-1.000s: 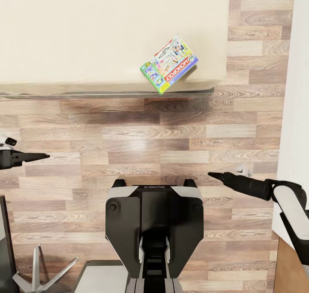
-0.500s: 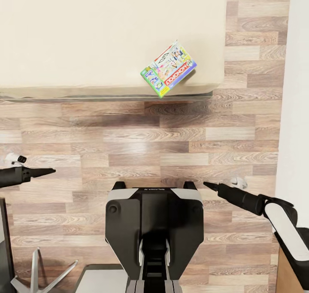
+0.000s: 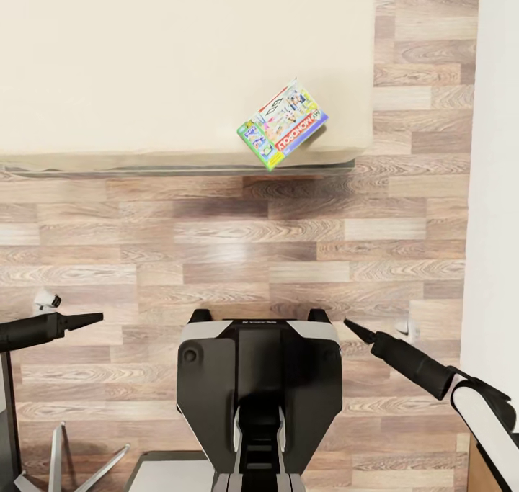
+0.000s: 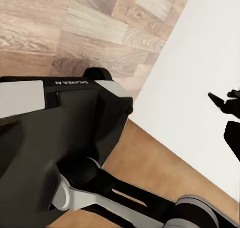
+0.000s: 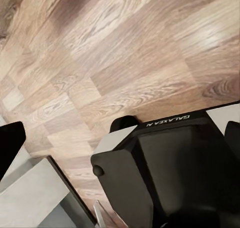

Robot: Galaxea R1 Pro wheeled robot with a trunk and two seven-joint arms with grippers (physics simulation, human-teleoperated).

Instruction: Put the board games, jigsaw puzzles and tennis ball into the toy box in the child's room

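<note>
One board game [image 3: 282, 124], a green-edged box with red Monopoly lettering, lies askew on the beige bed [image 3: 144, 60] near its front right corner. My left gripper [image 3: 92, 320] hovers over the wood floor at the left and points right. My right gripper [image 3: 351, 326] hovers at the right and points up-left. Both are far short of the bed and hold nothing. In the right wrist view the fingers [image 5: 10, 140] stand apart at the picture's two sides. The toy box, table, jigsaw puzzles and tennis ball are out of view.
Wood plank floor [image 3: 252, 240] lies between my base [image 3: 259, 391] and the bed. A white wall [image 3: 497, 189] runs down the right side. Star-shaped chair legs [image 3: 65, 463] and a dark upright edge [image 3: 6, 420] stand at the lower left.
The camera has moved, so the bed and game sit slightly lower in the view. Both arms have drawn back toward my base and lower in the view.
</note>
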